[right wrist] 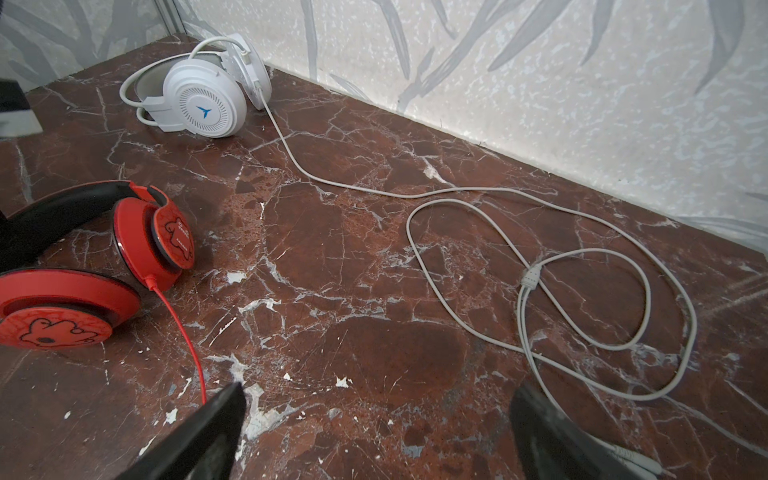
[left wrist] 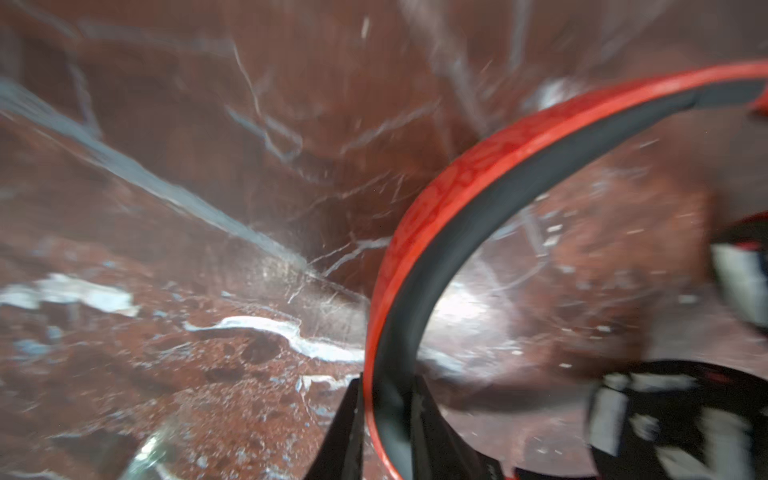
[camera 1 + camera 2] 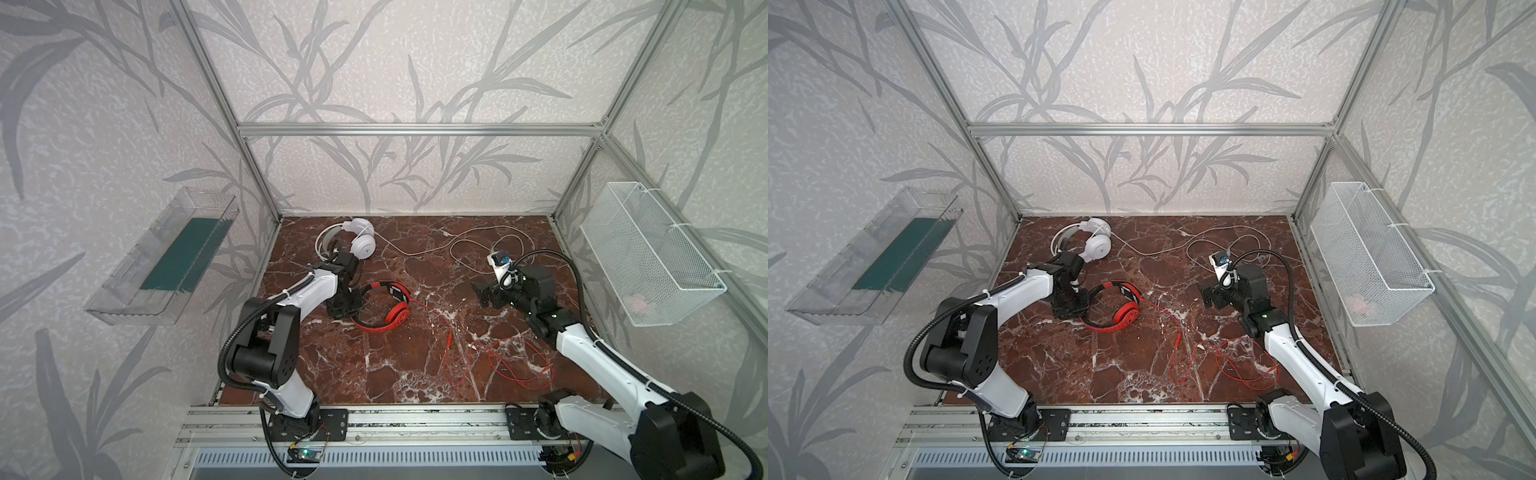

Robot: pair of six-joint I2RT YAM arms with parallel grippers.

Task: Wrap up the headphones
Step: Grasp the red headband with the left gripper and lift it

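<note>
Headband [image 2: 419, 216] of red headphones [image 3: 397, 311]: stiff, judged best hold; left fingers [image 2: 345, 424] clenched on it. Thin red cable [image 1: 185, 332] limp, snag-prone; right fingers [image 1: 199, 436] spread, empty.

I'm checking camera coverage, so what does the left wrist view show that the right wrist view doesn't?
Only the left wrist view: the left gripper clamped on the band of the red headphones, seen close and blurred.
Only the right wrist view: the white headphones, their white-grey cable looped on the table, the thin red cable, the wallpapered wall, and the right gripper open, holding nothing.
Both: the red headphones and the marble tabletop.
</note>
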